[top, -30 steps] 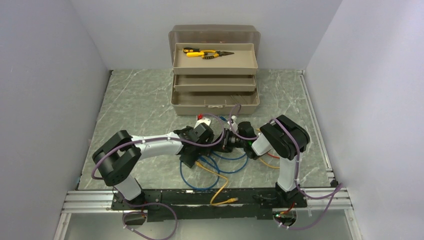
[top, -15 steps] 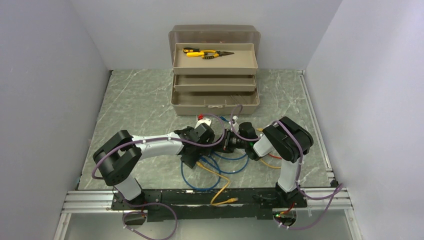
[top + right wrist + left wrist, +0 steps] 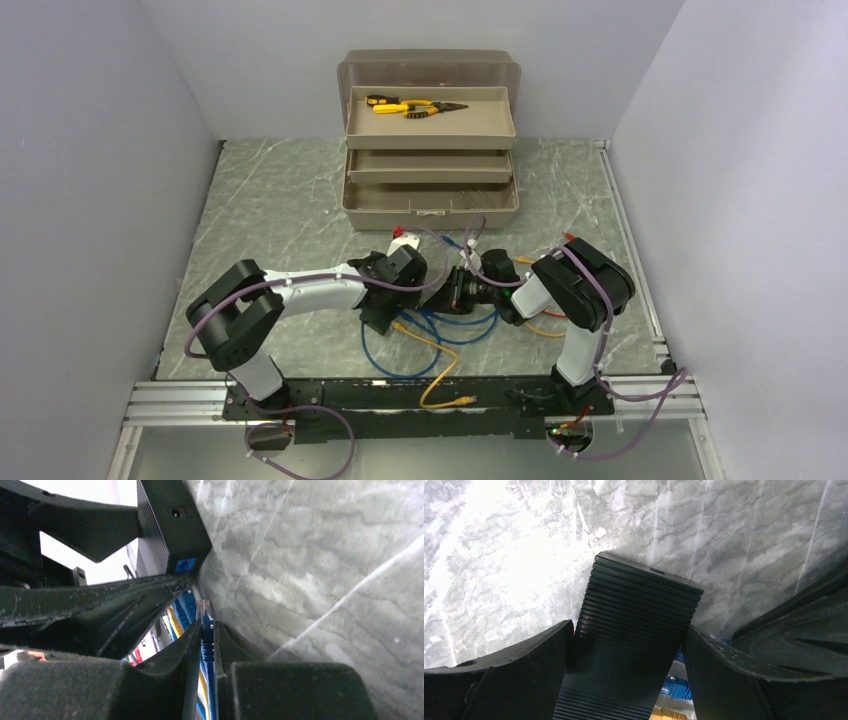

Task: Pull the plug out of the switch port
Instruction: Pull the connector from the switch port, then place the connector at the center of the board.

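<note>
While the left tool clamps the switch, right tool pinches plug beside it.

Beige toolbox sits at the back of the table, pushed up near the rear wall. Its lid is flipped up and the trays are stepped out in tiers. The top tray has a pair of yellow-handled pliers lying across it. The table top is a grey-green marble-look surface with pale veins. A metal rail runs along the near edge, and the loose end of a yellow cable rests right by it.
</note>
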Robot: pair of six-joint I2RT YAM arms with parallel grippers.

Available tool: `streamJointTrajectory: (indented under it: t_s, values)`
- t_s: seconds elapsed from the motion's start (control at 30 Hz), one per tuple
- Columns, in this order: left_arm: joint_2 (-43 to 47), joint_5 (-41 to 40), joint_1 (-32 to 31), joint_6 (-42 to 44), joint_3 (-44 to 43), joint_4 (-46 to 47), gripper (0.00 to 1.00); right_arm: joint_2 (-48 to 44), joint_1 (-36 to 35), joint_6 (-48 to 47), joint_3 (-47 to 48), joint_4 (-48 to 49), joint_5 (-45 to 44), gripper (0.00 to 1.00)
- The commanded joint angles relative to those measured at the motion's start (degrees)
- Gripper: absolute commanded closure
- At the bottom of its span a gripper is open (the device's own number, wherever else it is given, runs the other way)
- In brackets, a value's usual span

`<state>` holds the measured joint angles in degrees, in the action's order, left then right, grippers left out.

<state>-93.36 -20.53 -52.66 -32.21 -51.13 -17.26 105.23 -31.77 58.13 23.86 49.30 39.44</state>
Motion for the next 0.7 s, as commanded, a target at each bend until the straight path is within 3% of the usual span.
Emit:
streamJointTrajectory:
  t_s: [0.0,0.33,0.67]
  values:
    - [-1.54,-3.74,0.78,-0.49,0.89,-2.34,0.17,-2.38,0.33,-2.57,-1.22,-3.62,1.95,1.0]
    - [4.45,2.9,0.6,0.1,4.46,5.08,0.17,-7.73,2.61,-3.39,-0.17,-3.51,0.5,1.0]
    - [22.5,1.88,0.7,-3.01,9.18,10.05,0.11,-24.53,3.56,-16.68,9.97,-26.93,-10.34,1.0]
